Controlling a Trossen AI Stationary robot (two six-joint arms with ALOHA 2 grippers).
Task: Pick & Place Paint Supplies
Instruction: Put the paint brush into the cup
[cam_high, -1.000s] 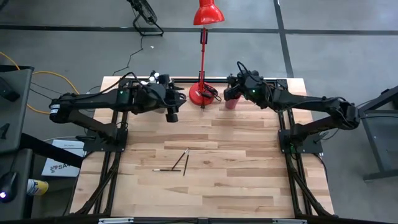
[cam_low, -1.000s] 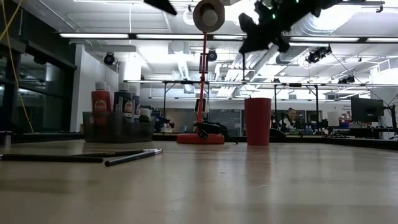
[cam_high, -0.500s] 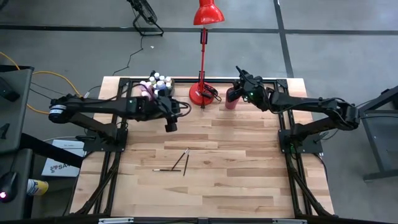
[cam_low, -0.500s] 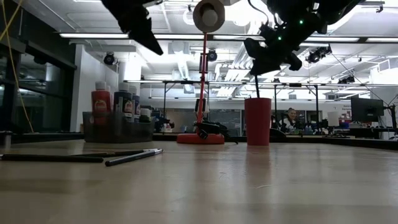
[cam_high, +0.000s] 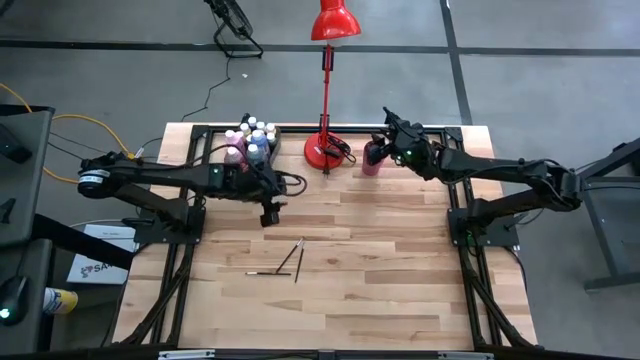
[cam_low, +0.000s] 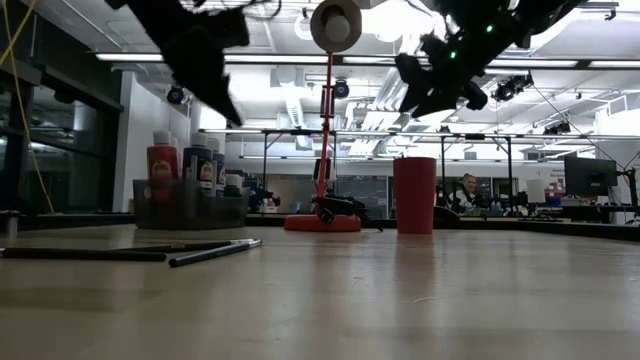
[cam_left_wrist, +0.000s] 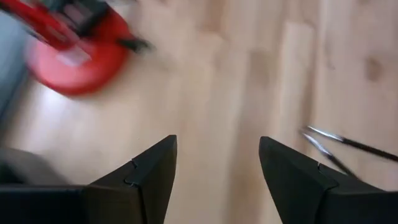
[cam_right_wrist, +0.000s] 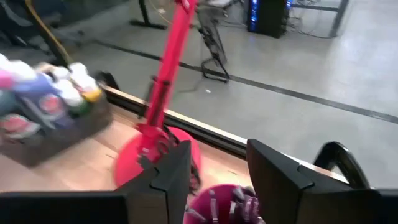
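Right hand (cam_high: 388, 124) – fingers parted, empty – above the red cup (cam_high: 371, 161), upper centre; left hand (cam_high: 268, 213) open, empty – above the table (cam_high: 400, 260).

My right gripper (cam_right_wrist: 214, 171) above the red cup (cam_right_wrist: 221, 202)

My fingers (cam_right_wrist: 171, 171) are parted, brushes (cam_right_wrist: 239, 199) in the cup between them; lamp (cam_right_wrist: 163, 93) and bottle bin (cam_right_wrist: 46, 134) lie beyond.

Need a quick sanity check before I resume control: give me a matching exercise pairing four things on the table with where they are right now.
Things:
1. paint bottles
2. loose paintbrushes
3. right gripper
4. left gripper

Places:
A. lying on the bare wood mid-table
B. above the dark red cup
C. standing in the grey bin
D. open, between the bin and the loose paintbrushes

Pairs: 1-C, 2-A, 3-B, 4-D
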